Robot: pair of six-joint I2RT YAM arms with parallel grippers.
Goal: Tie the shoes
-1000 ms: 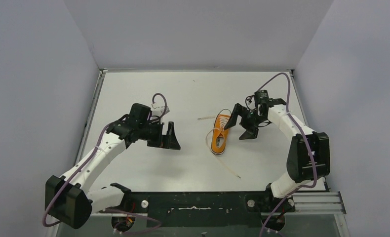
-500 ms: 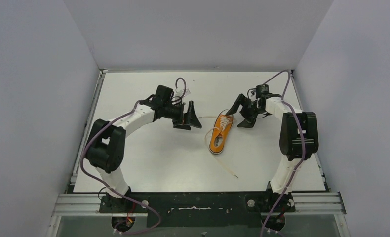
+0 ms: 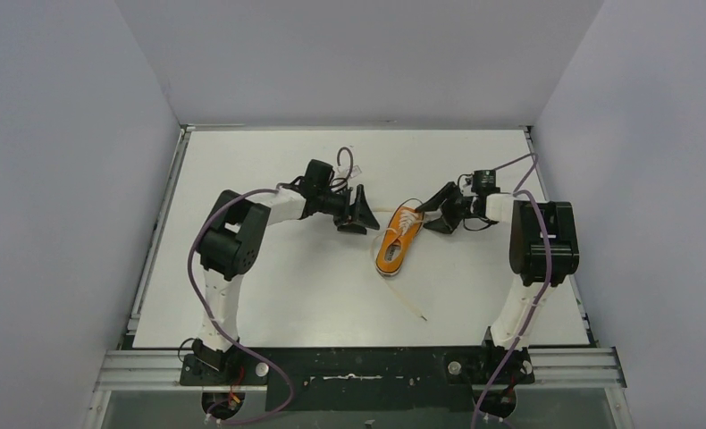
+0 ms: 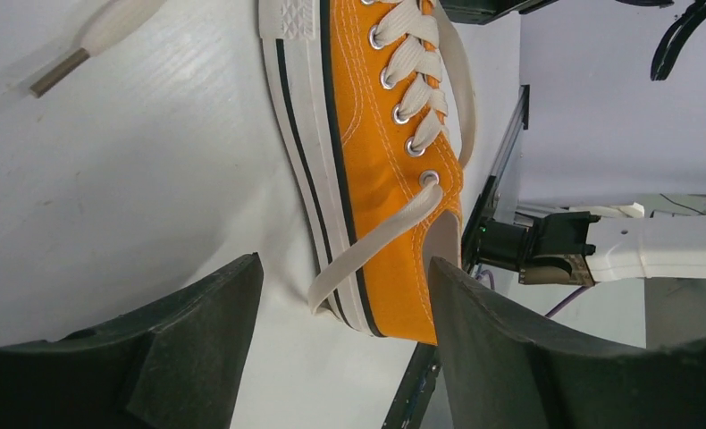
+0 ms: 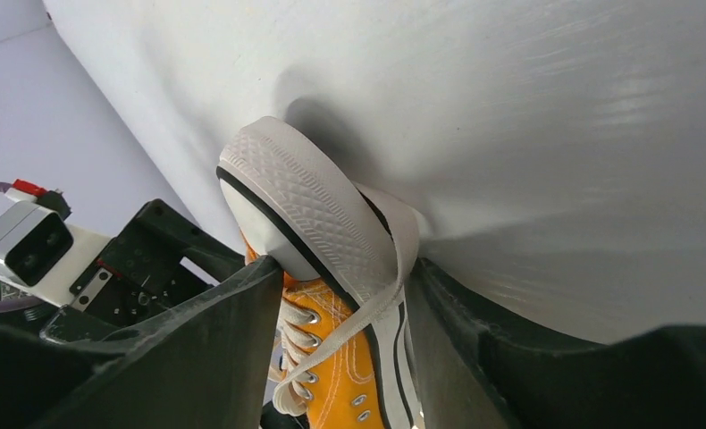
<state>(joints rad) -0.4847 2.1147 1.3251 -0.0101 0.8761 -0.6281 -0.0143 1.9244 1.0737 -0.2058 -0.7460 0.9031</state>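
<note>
Grey walls [image 3: 63,134] stand around a flat white table [image 3: 269,295], and two white and black arms bend in over it toward each other. The left arm [image 3: 233,237] and the right arm [image 3: 537,237] meet at the shoe [image 3: 399,243], which lies on its sole in the middle of the table, right between the two sets of jaws. It is a small orange cloth sneaker with a white rubber sole [image 4: 305,161], and its toe points at the right jaws. The left gripper [image 4: 345,268] is open wide and holds nothing; the side of the shoe near the heel and one flat strip of lace lie just ahead of its thick black fingers [image 4: 197,340]. The right gripper [image 5: 345,268] is about half open around the round, bumpy toe cap [image 5: 305,210], and a loop of lace hangs in that gap too; I cannot tell if its fingers touch the rubber. The whitish laces [image 3: 409,302] are loose, and one long end trails away from both jaws toward the near edge. Small shiny metal rings [image 4: 414,147] line the lace holes. Just past the left jaws, a lace end with a hard grey tip [image 4: 59,73] lies on the table.
</note>
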